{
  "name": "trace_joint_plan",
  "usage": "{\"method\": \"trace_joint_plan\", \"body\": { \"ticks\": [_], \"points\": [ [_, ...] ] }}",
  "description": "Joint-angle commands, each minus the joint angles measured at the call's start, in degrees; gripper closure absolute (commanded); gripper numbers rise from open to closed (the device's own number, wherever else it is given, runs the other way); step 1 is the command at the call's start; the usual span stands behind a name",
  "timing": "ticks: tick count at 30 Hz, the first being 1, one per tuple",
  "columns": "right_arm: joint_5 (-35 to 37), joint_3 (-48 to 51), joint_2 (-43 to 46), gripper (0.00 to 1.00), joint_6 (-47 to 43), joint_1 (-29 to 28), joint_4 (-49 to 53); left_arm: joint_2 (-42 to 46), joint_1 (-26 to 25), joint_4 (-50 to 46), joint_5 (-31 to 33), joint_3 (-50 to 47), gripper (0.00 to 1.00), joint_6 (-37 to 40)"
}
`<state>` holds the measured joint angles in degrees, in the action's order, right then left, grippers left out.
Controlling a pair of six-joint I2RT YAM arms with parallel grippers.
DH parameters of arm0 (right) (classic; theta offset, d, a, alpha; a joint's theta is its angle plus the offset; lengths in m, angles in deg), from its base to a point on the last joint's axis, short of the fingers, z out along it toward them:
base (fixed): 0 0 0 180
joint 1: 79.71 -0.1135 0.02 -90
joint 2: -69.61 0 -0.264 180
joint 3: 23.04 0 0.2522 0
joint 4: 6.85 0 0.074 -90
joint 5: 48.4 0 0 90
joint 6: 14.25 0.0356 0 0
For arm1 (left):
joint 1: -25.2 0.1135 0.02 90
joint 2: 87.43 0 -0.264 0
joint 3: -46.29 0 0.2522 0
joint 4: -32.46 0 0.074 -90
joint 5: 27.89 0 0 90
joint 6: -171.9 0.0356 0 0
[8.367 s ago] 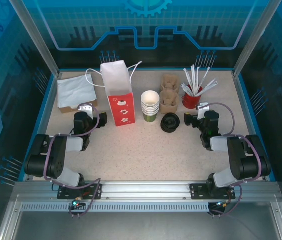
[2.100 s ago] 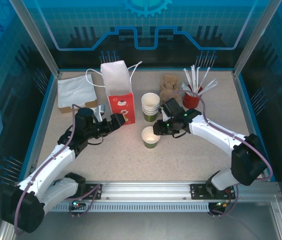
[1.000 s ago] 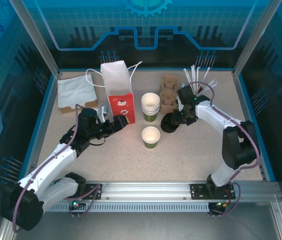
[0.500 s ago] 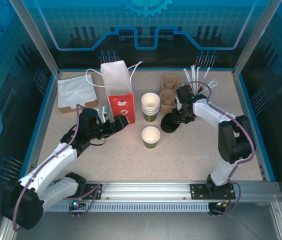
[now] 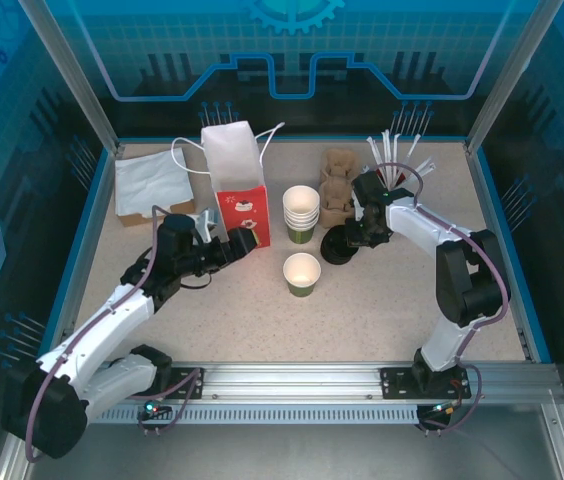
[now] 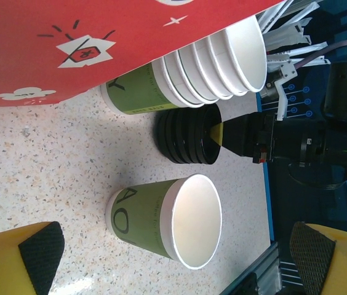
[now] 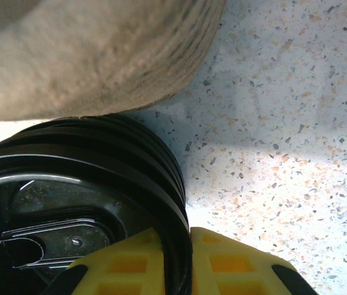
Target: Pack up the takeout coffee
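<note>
Fingers on the right [image 7: 235,261]: you are pinching the rim of the top black lid [image 7: 69,184] between them. One yellow finger is sitting inside the rim and the other outside, both pressing against it.
Right gripper [image 5: 348,238]: you are holding it down over the stack of lids [image 5: 334,248], with the arm reaching in from the right.
Stack of lids: it is sitting on the table [image 5: 382,310], touching the brown cardboard cup carrier [image 5: 337,185] behind it.
Pads on the left [image 6: 41,255]: you are keeping them spread as wide as they go, gripping nothing.
Left gripper [image 5: 245,241]: you are hovering it just beside the front corner of the red-and-white paper bag [image 5: 237,190], facing the cup.
Paper cup [image 5: 301,273]: it is standing upright with its mouth open, white above and green at the base. It is apart from both grippers, in front of the stack of cups [image 5: 300,213] and near the lids.
Straws [image 5: 392,155]: they are standing in a red cup behind the right arm.
</note>
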<state>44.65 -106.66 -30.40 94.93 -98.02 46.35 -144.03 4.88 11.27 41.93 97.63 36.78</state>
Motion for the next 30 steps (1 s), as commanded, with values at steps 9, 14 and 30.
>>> {"method": "trace_joint_plan", "body": {
  "ticks": [9,14,30],
  "points": [
    [2.3,-1.1,4.6,0.85,-1.8,0.6,3.9,-0.5,-0.5,-1.1,0.2,3.0,0.01,0.7],
    [2.9,0.6,9.1,0.87,-1.5,0.7,3.0,-0.4,-0.6,-1.2,-1.2,4.4,0.01,0.9],
    [-0.7,10.4,38.8,0.89,-4.2,-5.3,-9.9,-10.0,-12.5,2.5,-8.4,20.0,0.01,2.5]
  ]
}}
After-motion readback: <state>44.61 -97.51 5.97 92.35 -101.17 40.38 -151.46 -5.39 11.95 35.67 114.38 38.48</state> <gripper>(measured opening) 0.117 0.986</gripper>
